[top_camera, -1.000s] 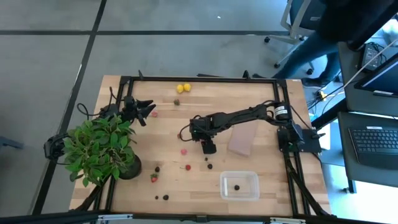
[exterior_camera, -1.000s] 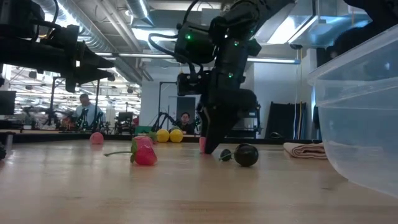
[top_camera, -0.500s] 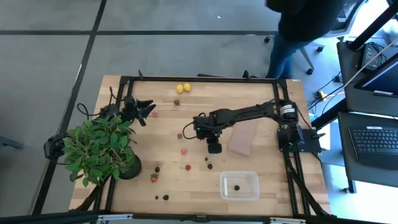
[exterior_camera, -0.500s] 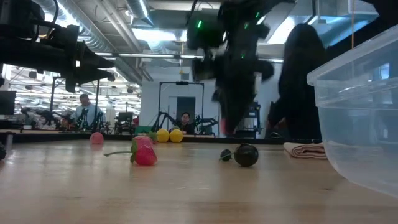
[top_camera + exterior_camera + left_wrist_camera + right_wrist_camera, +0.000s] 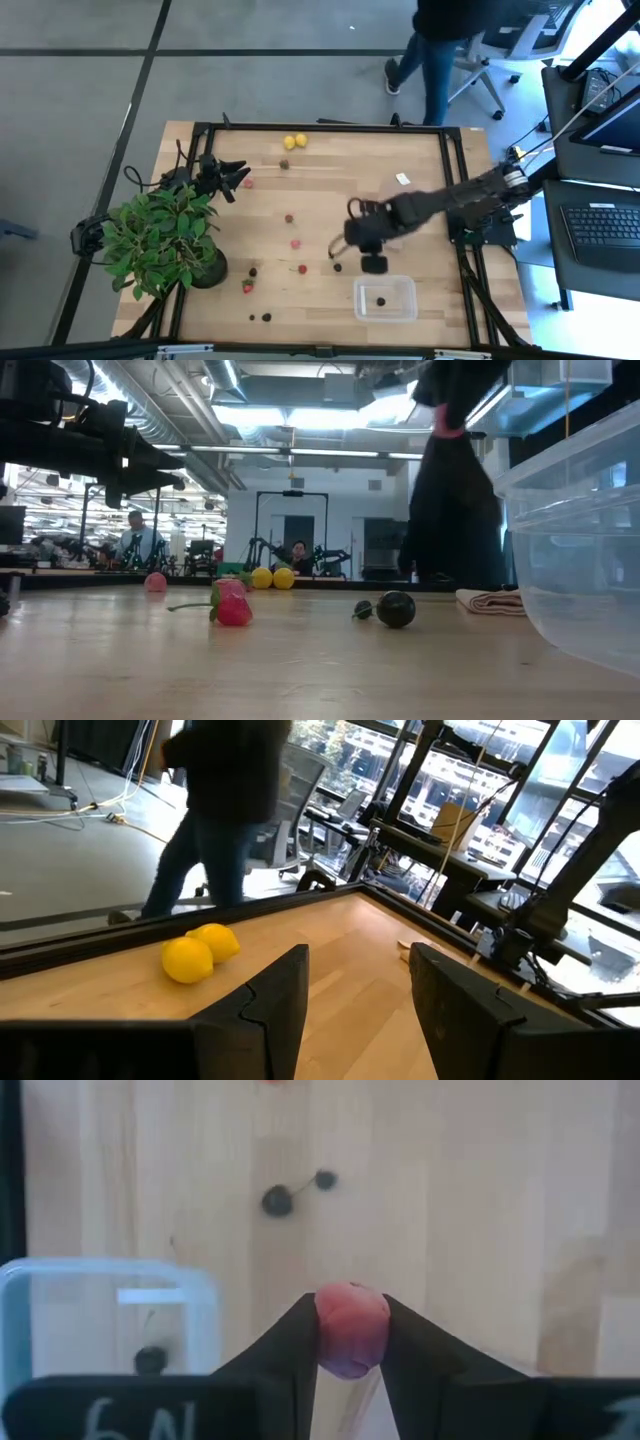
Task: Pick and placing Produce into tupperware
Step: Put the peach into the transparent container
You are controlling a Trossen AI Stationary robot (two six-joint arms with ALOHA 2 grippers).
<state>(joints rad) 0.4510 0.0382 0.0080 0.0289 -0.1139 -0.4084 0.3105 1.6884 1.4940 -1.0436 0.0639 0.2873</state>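
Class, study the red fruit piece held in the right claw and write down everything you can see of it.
The red fruit piece is small, rounded and pinkish red with a dull, slightly mottled skin, darker on one side. The right claw is shut on it, one dark finger pressing each side, so it is lifted clear of the wooden table. It hangs beside the tupperware, not yet over it. In the high view the claw hides it.

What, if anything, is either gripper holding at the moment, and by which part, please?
The right gripper pinches a red fruit piece across its two sides, near the tupperware. The left gripper holds nothing.
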